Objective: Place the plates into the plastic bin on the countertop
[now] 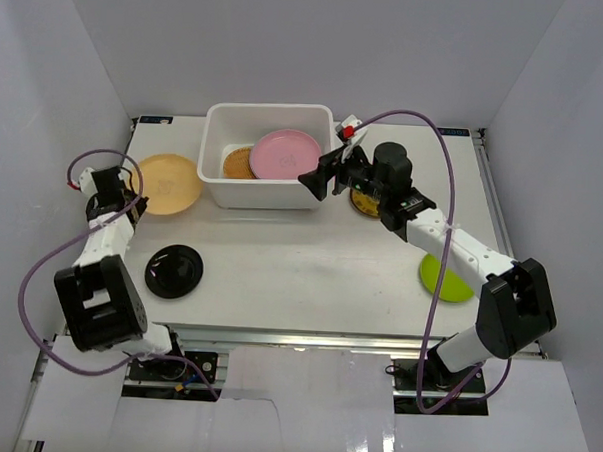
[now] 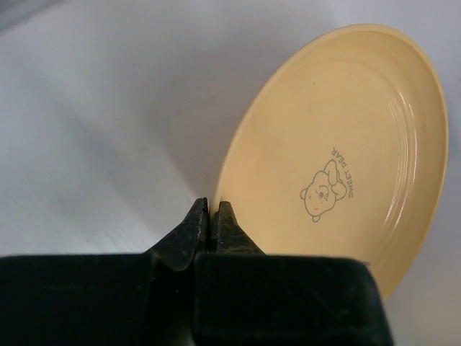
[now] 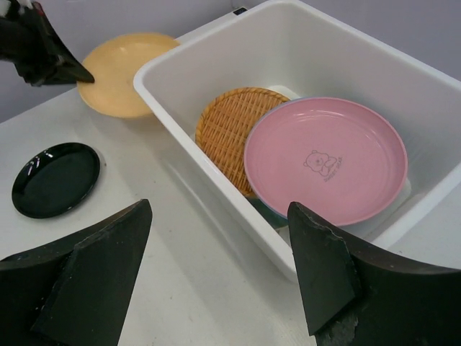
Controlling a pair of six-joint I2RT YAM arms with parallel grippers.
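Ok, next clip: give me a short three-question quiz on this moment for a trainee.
1. True or false: the left gripper is shut on the rim of the orange plate.
2. Which plate lies on top inside the plastic bin? A) black plate B) pink plate C) lime green plate
3. Fill in: the right gripper, near the bin, has its jaws ____.
Key: 1 true; 2 B; 3 open.
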